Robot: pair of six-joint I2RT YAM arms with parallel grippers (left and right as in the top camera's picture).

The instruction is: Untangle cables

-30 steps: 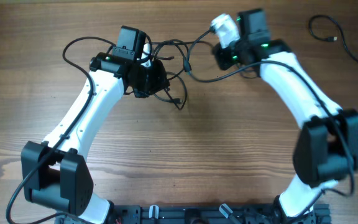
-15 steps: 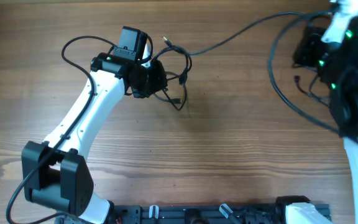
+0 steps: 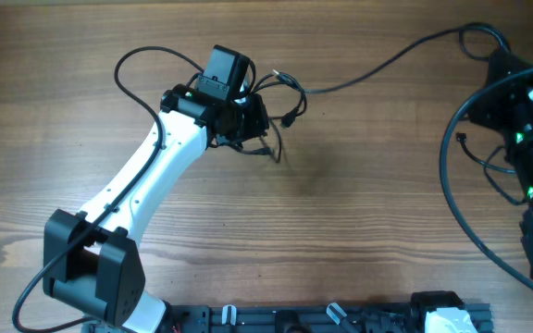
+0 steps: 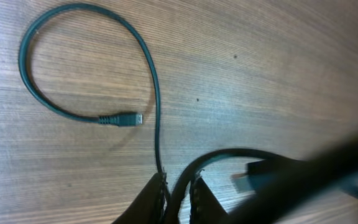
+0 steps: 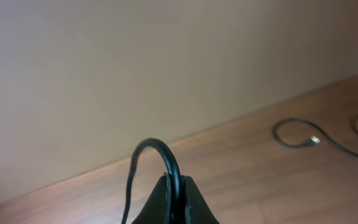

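Cables (image 3: 280,116) partly pulled apart, with a knot left to undo

One long cable (image 3: 378,67) is pinched tight in the right hand (image 5: 174,186) and is stretched out to the far right of the counter (image 3: 340,222). Some other cables are bunched in a small knot on the far side, left of the middle, by the left hand (image 4: 179,194). A cable is seen between its fingers (image 4: 159,200), but whether it is gripped cannot be told. Most of the job looks left to do.

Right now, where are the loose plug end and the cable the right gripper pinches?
Plug end (image 4: 118,118): left wrist view, connector body.
Pinched cable (image 5: 157,144): right wrist view, top of its arch.
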